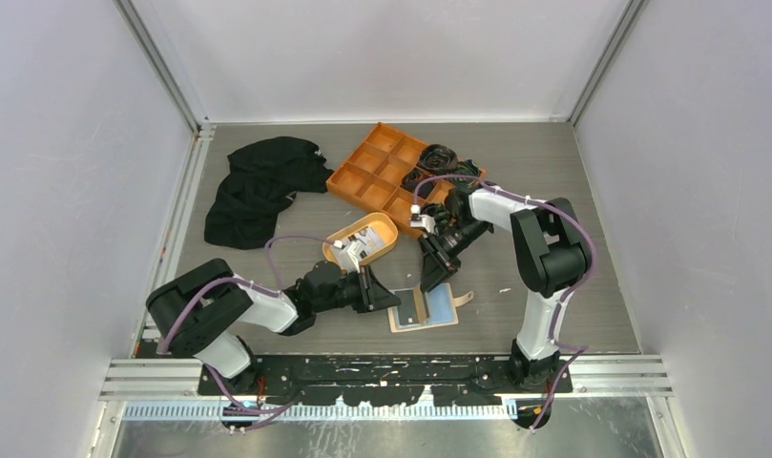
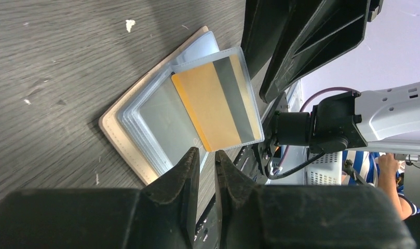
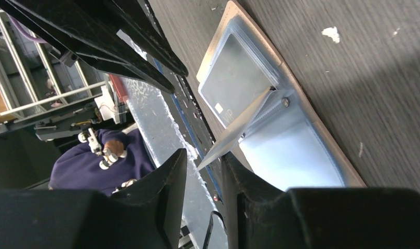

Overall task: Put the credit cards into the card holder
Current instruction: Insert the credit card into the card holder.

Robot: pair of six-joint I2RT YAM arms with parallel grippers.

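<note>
**Overhead and wrist views, card-loading stage.** On the desk (image 1: 573, 286), the black cloth (image 1: 258, 186) lies toward the far left corner. The orange divided tray (image 1: 372, 172), part-filled with black cables (image 1: 439, 162), sits at the middle of the far edge; neither concerns you. The oval orange dish (image 1: 389, 234), nearer the desk's centre, holds the credit cards (image 1: 361, 248) not yet loaded, white with dark print showing on top, so most of the loading appears to be left. The card holder (image 1: 446, 307) lies open and flat near the middle of the near edge, between the two arms, its clear leaves fanned out. A gold card (image 2: 213, 104) with a dark stripe sits inside a raised clear leaf (image 3: 239, 129). Judged from this, you have one card about home, the rest to fetch, and the holder not yet closed. Your right gripper (image 3: 203, 154) hangs over the holder with its jaws standing apart. The raised leaf runs edge-on up into the gap, close against one finger and not pinched from both sides. Your left gripper (image 2: 207, 161) lies low on the left with its jaws drawn nearly together. The lower corner of the leaf and its card meets the fingertips, but you cannot tell whether it is nipped or just short of them.
</note>
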